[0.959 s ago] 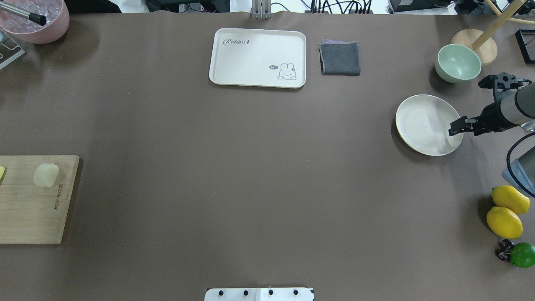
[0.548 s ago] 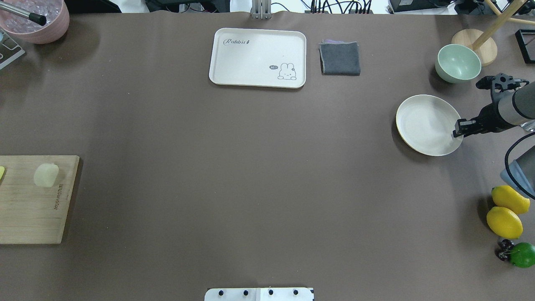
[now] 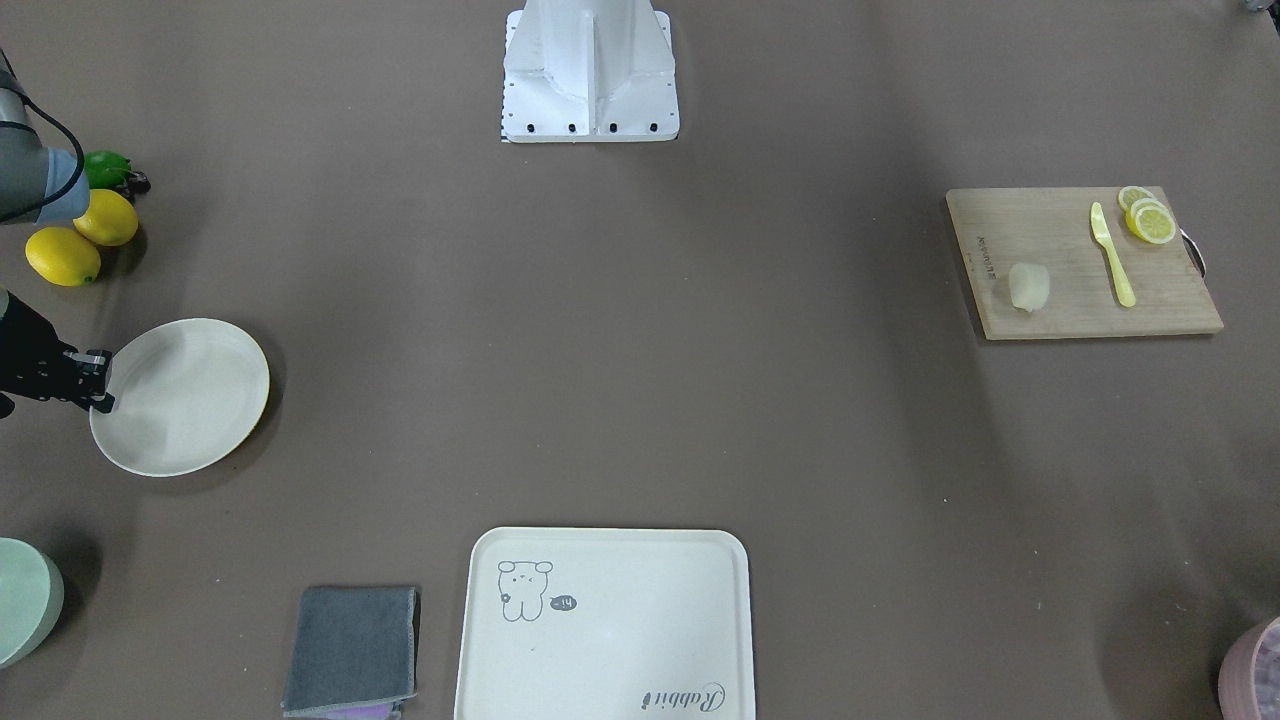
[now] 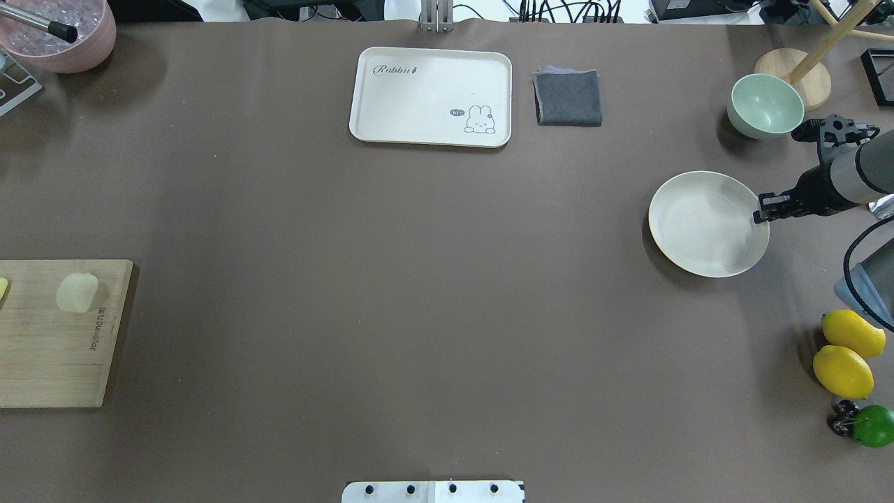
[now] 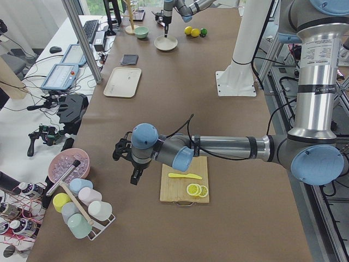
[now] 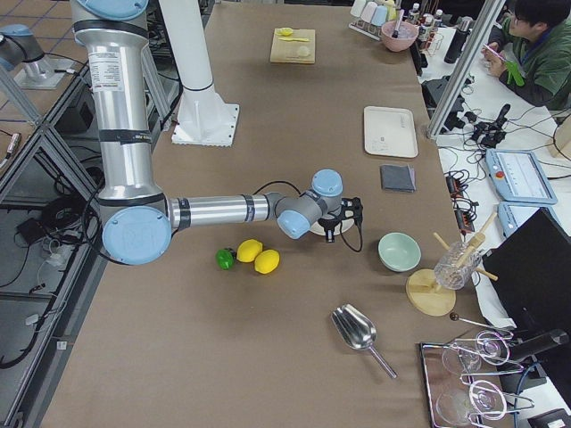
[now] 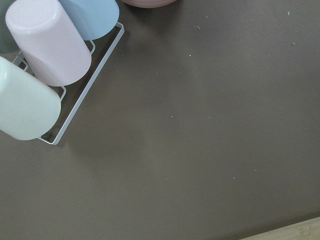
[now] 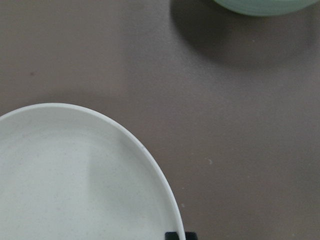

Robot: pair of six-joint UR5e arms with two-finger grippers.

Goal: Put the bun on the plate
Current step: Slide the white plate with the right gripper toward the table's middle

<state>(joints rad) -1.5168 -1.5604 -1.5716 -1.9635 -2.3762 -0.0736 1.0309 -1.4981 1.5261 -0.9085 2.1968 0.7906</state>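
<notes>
The bun (image 4: 77, 292) (image 3: 1029, 286), a pale cream lump, lies on a wooden cutting board (image 4: 56, 356) at the table's left edge. Far off on the right is the round cream plate (image 4: 698, 223) (image 3: 190, 390). My right gripper (image 4: 760, 208) (image 3: 100, 386) is shut on the plate's right rim, and the right wrist view shows the rim (image 8: 150, 155) running between its fingertips. My left gripper (image 5: 134, 177) hangs over bare table beside the board, seen only in the exterior left view, so I cannot tell if it is open or shut.
A cream tray (image 4: 430, 96) and a folded grey cloth (image 4: 568, 98) lie at the back. A green bowl (image 4: 765, 105) stands behind the plate. Two lemons (image 4: 845, 356) and a lime (image 4: 873, 426) sit near right. Yellow knife (image 3: 1112, 255), lemon slices (image 3: 1148, 220) share the board. A cup rack (image 7: 45, 65) is near my left wrist.
The right gripper's fingers went from spread over the plate's rim to shut on it. The plate then shifted left and toward the robot, and looks slightly larger now.
</notes>
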